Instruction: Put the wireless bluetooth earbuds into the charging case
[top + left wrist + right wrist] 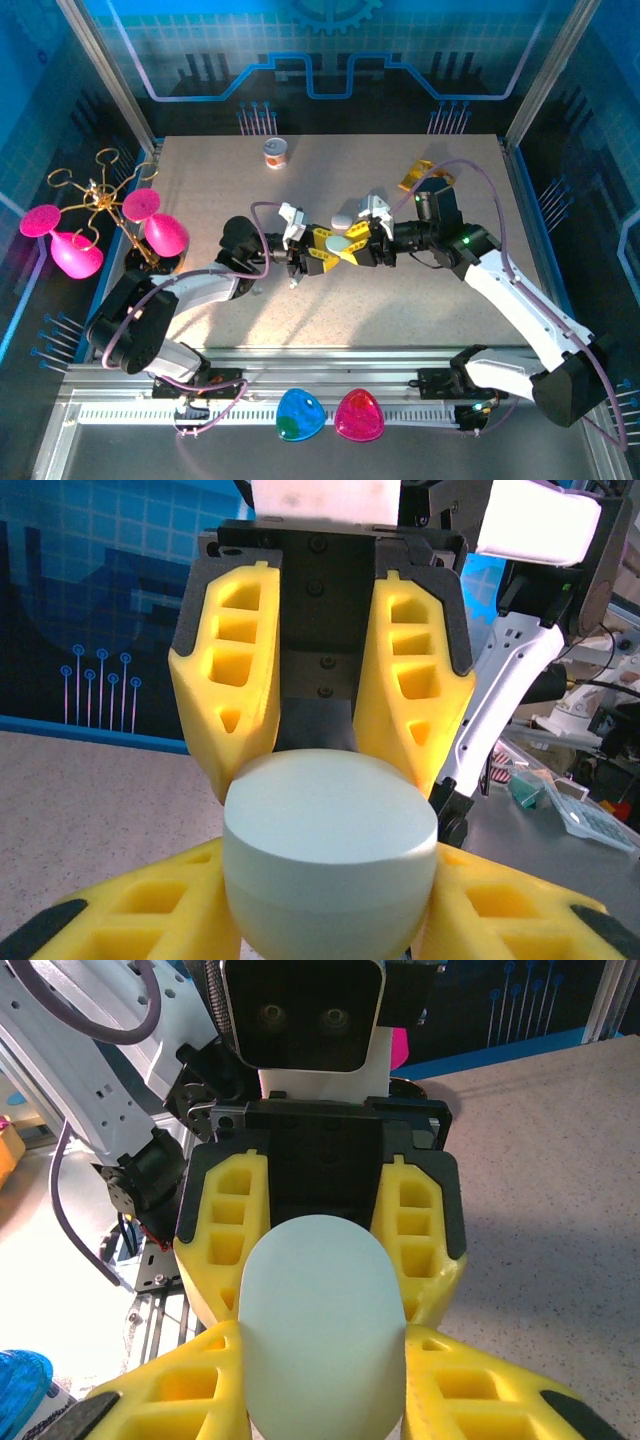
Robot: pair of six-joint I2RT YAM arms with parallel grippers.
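The left end effector (pixel 328 910) is closed against the sides of the charging case (pixel 341 243), its ribbed yellow fingers (pixel 150 905) flanking the case at the bottom of the left wrist frame. The right end effector (pixel 322 1400) pinches the same case from the opposite end. The case is held off the counter (pixel 420 300) at the centre of the overhead frame. It is smooth, matte and pale, with rounded edges and a seam around its body. The counter is speckled beige.
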